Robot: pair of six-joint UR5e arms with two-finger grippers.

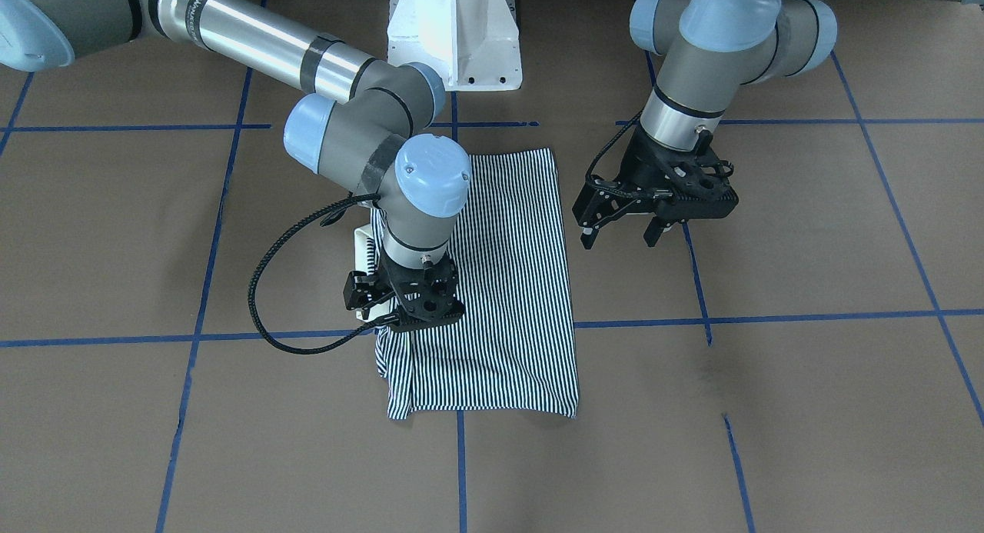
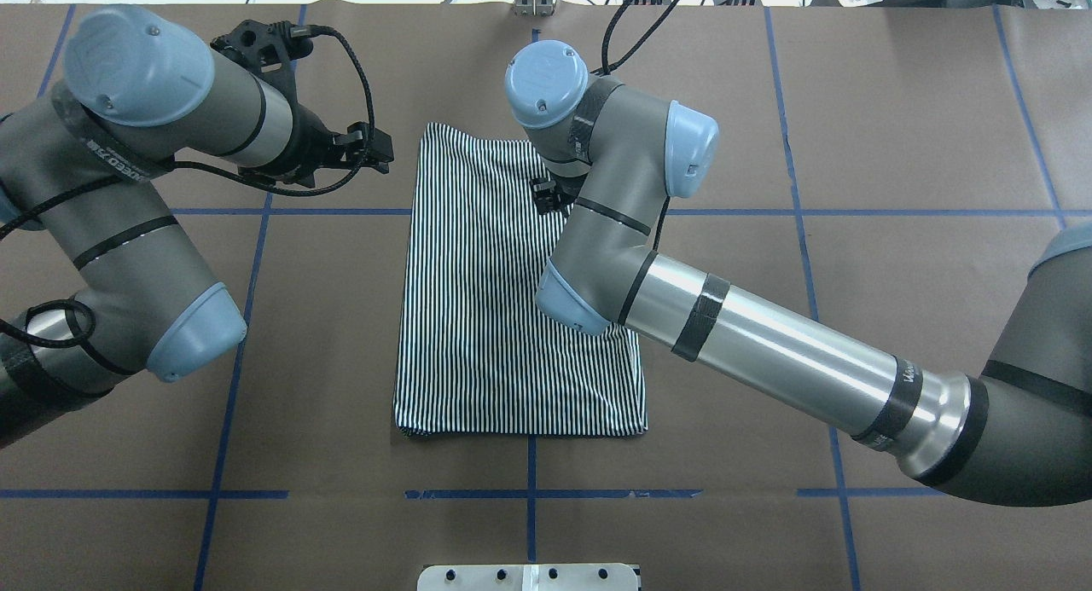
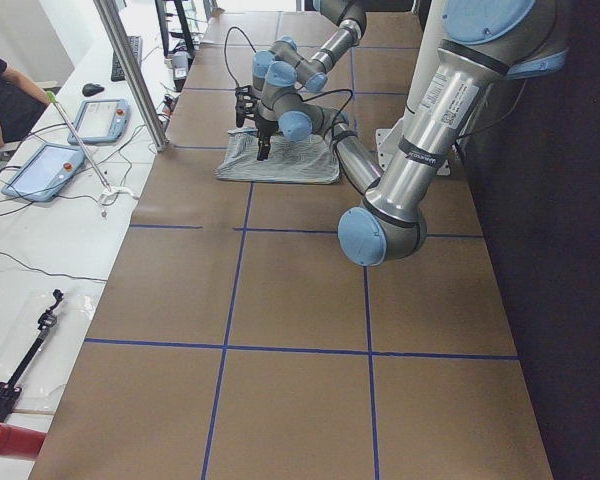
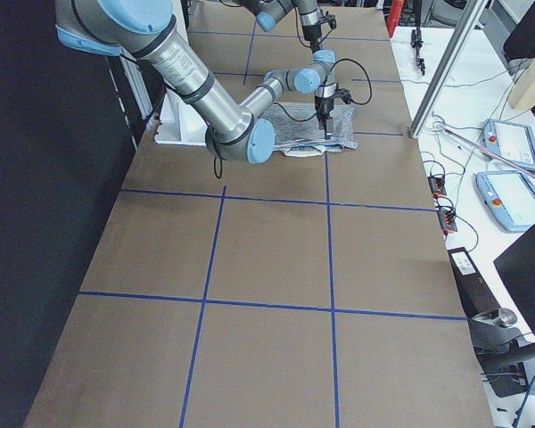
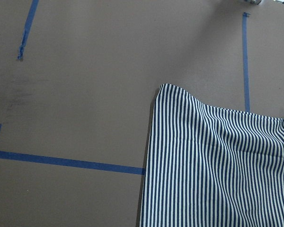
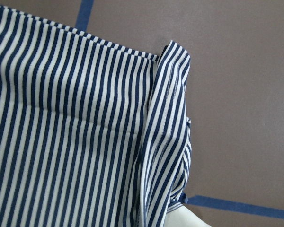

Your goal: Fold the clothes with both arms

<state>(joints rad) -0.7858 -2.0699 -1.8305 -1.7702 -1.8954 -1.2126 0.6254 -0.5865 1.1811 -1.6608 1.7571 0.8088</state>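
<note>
Flat rectangle: thin-striped navy-and-white fabric shirt (image 1: 500, 287). At 2 o'clock, black left gripper (image 1: 619, 239), released. At 9 o'clock edge, black right gripper (image 1: 397, 316): clench unreadable.

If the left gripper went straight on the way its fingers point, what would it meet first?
Most likely the bare table just beside the striped shirt. The left gripper hangs open, fingers pointing down, off the cloth. Its slight tilt leaves depth unclear; it could clip the shirt's edge.
</note>
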